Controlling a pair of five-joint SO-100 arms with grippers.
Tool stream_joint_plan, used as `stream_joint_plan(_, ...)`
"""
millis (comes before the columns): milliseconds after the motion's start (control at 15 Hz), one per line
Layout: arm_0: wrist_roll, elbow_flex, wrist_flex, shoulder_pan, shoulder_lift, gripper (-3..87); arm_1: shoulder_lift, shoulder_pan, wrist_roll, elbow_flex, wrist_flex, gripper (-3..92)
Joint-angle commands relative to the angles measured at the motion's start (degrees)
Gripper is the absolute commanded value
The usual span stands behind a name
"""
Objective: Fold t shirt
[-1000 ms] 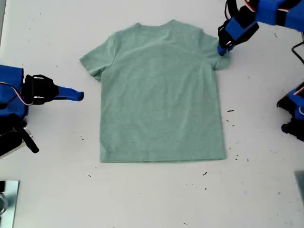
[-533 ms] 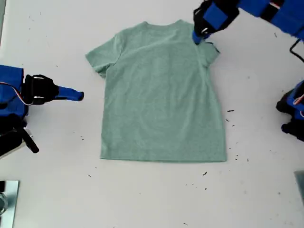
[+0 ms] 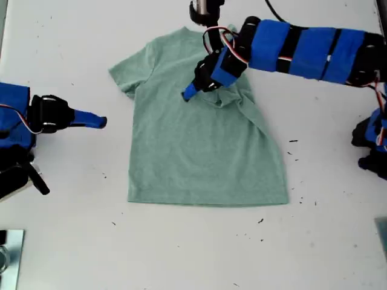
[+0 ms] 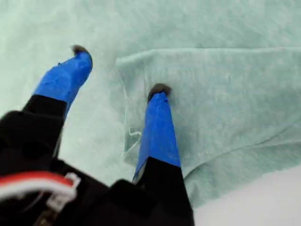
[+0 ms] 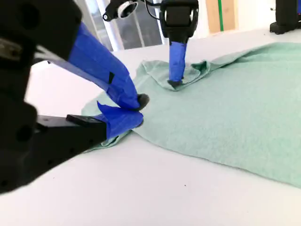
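Item: one tee [image 3: 205, 151], lying flat at the centre of the white table [image 3: 72, 241] in the exterior view, hem toward the bottom of the frame.

Progress, as we are judging it: the first fold is already made. The sleeve on the exterior view's right is lying turned inward over the chest; the sleeve on that view's left, both long sides and the bottom half are waiting flat.

Grippers, two. Our first gripper [image 4: 120, 70] is standing over the chest in the upper middle of the exterior view, jaws apart, one tip resting on the turned-in sleeve. Our second gripper [image 5: 136, 109] is idling off the cloth at the exterior view's left edge, jaws together on nothing.

Count: one tee, two arms, one table.
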Motion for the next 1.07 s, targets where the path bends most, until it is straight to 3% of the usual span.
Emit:
stream_joint_plan(0, 0.1, 0.6, -0.5, -0.8, 0.1, -0.2, 16.1, -0.4, -0.3, -2.9, 4.7, 22.4)
stream_joint_plan(200, 0.1, 0.6, -0.5, -0.9, 0.1, -0.2, 43.6, 3.2, -2.7, 22.7, 10.5, 22.2)
stream_joint_plan(333, 0.3, 0.6, -0.5, -1.2, 0.3, 0.0, 65.1, 7.8, -0.4, 59.4, 4.4, 2.5)
stream_joint_plan(467, -0.2, 0.6, -0.5, -1.5, 0.3, 1.2, 78.9, 9.8, 2.0, 87.2, -4.8, 2.5)
stream_joint_plan(667, -0.2, 0.6, -0.5, -2.5, 0.3, -0.2, 84.7, 10.5, 3.8, 104.3, -12.3, 2.5)
stream_joint_plan(867, -1.1, 0.2, -0.4, -2.3, 0.3, -0.2, 100.2, 11.9, 4.4, 111.4, -10.9, 2.5)
stream_joint_plan(1000, -3.2, -10.5, -1.1, -5.0, -9.1, -0.3, 95.4, 11.9, 5.1, 110.1, -12.1, 2.5)
